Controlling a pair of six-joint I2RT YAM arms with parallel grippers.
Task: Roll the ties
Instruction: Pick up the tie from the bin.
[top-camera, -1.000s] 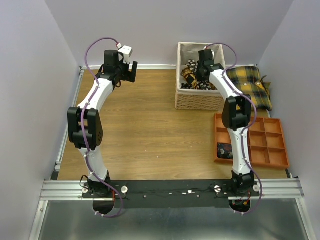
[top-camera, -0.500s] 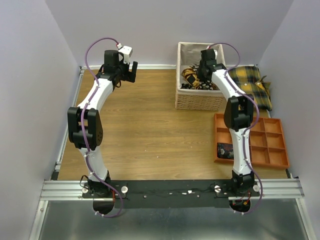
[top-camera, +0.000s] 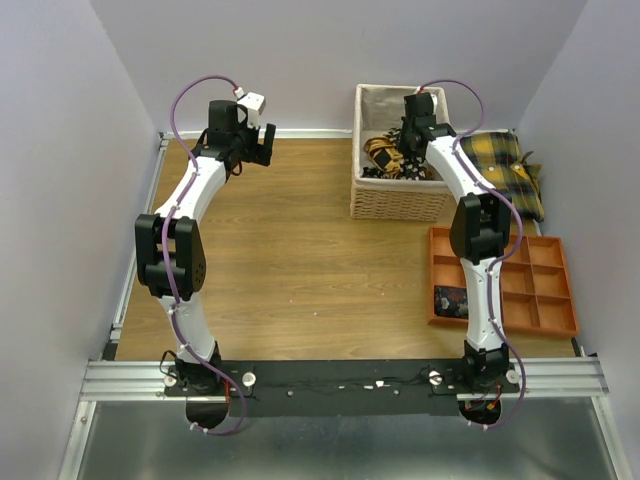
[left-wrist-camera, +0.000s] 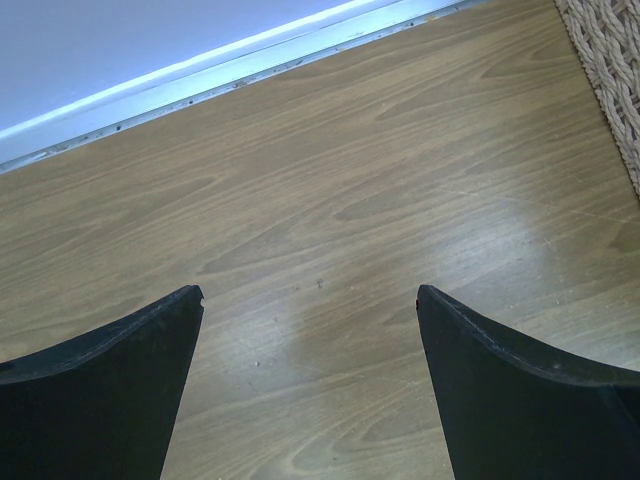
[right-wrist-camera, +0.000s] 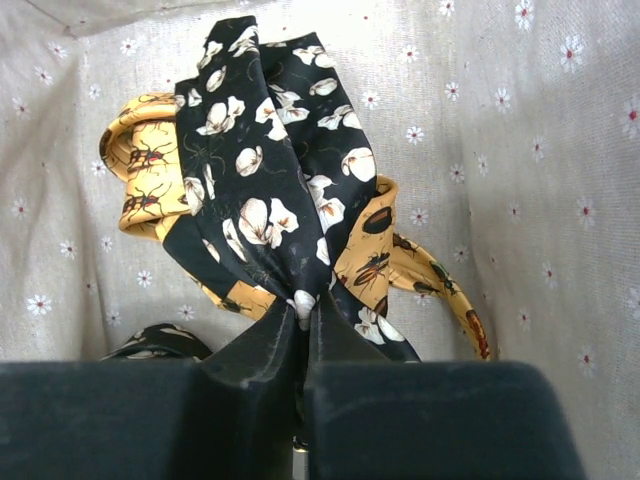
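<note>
In the last second my right tool (right-wrist-camera: 305, 335) closed inside the basket (top-camera: 398, 200). Its two fingers were now pressed together on a fold of the black tie (right-wrist-camera: 260, 190) with the white flowers. Seen from above, this tool had also moved a little toward the back wall of the basket. The tie was bunched ahead of the fingers, against the dotted lining. A yellow tie (right-wrist-camera: 145, 170) with insects was wound around it, so I judged that both could come up together. My left tool (left-wrist-camera: 310, 300) had not moved; it stood wide above the bare desk (left-wrist-camera: 330, 180) and held nothing. A dark coil, I think a rolled tie (top-camera: 450, 298), lay in the orange tray (top-camera: 540, 290). For me this meant the picking was under way and the rolling not yet begun.
</note>
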